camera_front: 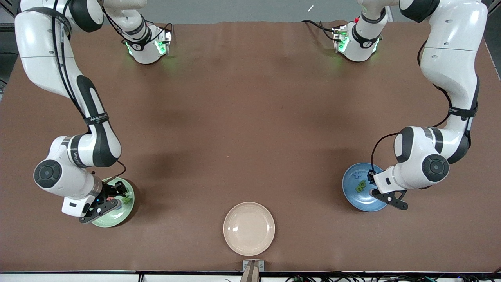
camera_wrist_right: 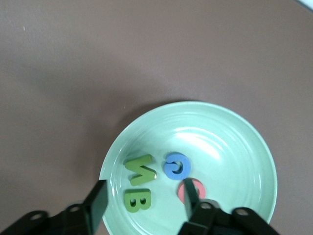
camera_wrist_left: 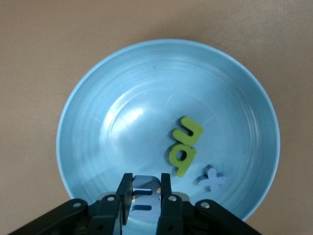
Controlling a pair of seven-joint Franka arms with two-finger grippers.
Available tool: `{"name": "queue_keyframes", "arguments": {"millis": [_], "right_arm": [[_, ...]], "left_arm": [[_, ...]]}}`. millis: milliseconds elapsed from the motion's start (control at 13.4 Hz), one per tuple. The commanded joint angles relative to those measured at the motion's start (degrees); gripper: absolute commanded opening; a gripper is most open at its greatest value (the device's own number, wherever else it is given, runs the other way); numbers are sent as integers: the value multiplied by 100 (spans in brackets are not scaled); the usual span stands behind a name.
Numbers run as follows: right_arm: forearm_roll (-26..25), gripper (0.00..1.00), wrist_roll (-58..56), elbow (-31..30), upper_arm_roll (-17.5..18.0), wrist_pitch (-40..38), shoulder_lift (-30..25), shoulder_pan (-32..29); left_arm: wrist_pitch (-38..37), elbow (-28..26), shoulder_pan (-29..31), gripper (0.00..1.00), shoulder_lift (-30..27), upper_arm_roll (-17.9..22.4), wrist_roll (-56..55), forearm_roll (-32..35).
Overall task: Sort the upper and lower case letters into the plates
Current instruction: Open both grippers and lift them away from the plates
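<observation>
Blue letter (camera_wrist_left: 145,196) upright between left tool (camera_wrist_left: 145,193) fingers

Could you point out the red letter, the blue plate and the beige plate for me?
red letter (camera_wrist_right: 196,186), right wrist view, its upper curve beside the finger.
blue plate (camera_wrist_left: 122,88), left wrist view, bare inner wall.
beige plate (camera_front: 249,228), front view, bare centre.

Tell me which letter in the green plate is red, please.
The red letter beside the blue one, partly hidden by a finger of the open right gripper. The M and B in the mint green plate are green.
</observation>
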Motion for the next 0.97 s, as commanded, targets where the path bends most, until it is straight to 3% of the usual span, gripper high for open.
{"name": "queue_keyframes", "arguments": {"millis": [0, 75, 150, 598, 898], "right_arm": [[17, 100, 15, 3, 70, -6, -112, -80], [26, 100, 15, -6, 78, -6, -191, -89], [35, 100, 24, -6, 78, -15, -278, -98], [35, 100, 1140, -707, 96, -514, -1726, -45], [52, 100, 1692, -1157, 87, -1348, -2896, -19]], "left_arm": [[160, -19, -27, 35, 20, -2, -32, 98], [169, -19, -44, 77, 2, 7, -41, 89], [169, -19, -36, 100, -33, 7, -24, 98], [11, -89, -44, 100, -366, -81, -769, 89], [-735, -63, -71, 100, -910, -282, -2050, 72]]}}
